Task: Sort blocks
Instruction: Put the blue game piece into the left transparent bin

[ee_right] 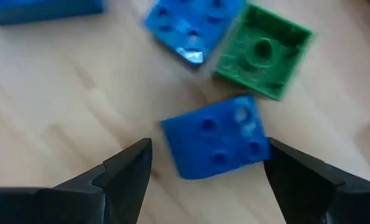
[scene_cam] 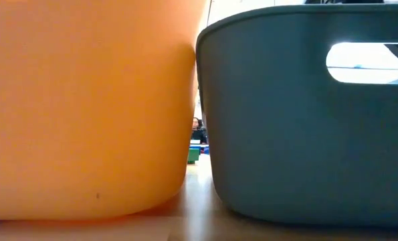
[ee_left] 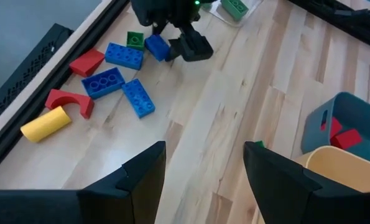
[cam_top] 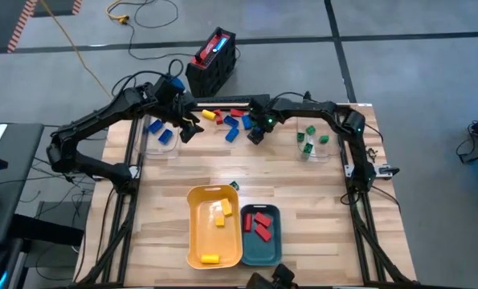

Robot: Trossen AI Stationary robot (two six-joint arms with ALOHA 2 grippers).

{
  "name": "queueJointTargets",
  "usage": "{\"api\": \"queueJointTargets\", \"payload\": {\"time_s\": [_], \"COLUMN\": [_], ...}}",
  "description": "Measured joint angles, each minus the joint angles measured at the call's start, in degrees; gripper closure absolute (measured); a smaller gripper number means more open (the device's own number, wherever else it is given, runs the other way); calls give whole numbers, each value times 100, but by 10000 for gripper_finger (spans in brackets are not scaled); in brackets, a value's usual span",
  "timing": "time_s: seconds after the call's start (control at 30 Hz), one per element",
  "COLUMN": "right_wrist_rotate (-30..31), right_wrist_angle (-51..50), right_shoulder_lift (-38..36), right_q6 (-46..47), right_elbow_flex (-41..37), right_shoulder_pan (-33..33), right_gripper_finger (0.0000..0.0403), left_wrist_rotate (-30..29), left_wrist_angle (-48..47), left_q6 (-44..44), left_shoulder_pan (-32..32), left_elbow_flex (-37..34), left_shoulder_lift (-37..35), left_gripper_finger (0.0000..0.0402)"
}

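Your right gripper (ee_right: pixel 206 165) sits low at the far middle of the light wooden surface (cam_top: pixel 303 209), fingers spread wide w/ a small blue studded plastic block (ee_right: pixel 217 144) lying flat between the tips; can't tell if either tip touches it, and it isn't lifted. Just beside it lie a green square block w/ one round stud (ee_right: pixel 263 51) and another blue block (ee_right: pixel 188 25), the two about touching each other. Your left gripper (ee_left: pixel 203 174) hangs over the far left of the surface, fingers apart, nothing between them. From the left wrist view you see the loose pile: a yellow cylinder block (ee_left: pixel 45 122), a red arch block (ee_left: pixel 69 101), a red wedge block (ee_left: pixel 87 61), and three blue studded bricks (ee_left: pixel 107 81) lying close together. In the high view, more blue blocks (cam_top: pixel 160 130) sit at far left and a few green blocks (cam_top: pixel 309 136) at far right, well apart from the pile. Near edge: yellow oblong plastic tray (cam_top: pixel 197 241) holds yellow blocks (cam_top: pixel 220 213); teal oblong tray (cam_top: pixel 247 253) just beside it holds red blocks (cam_top: pixel 260 222). One small green block (scene_cam: pixel 192 154) rests on the surface just behind the trays.
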Motion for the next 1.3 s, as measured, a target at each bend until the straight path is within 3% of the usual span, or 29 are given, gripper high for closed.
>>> {"api": "queueJointTargets", "payload": {"time_s": [0.33,0.8,1.0,1.3], "right_wrist_rotate": [57,66,-438,-392], "right_wrist_angle": [112,-165,-1062,-1023], "right_shoulder_lift": [11,-22,-341,-1440], "right_q6": [-69,-341,-470,-598], "right_elbow_flex": [-9,-5,-35,-26], "right_shoulder_pan": [18,130,274,768], "right_gripper_finger": [89,156,166,167], "left_wrist_rotate": [3,54,54,233], "left_wrist_angle": [-86,-272,-489,-537], "left_q6": [22,68,197,615], "left_shoulder_pan": [-14,-30,-105,-276], "left_elbow_flex": [1,4,4,4], "left_shoulder_lift": [0,2,-37,-31], "left_gripper_finger": [192,192,192,192]}}
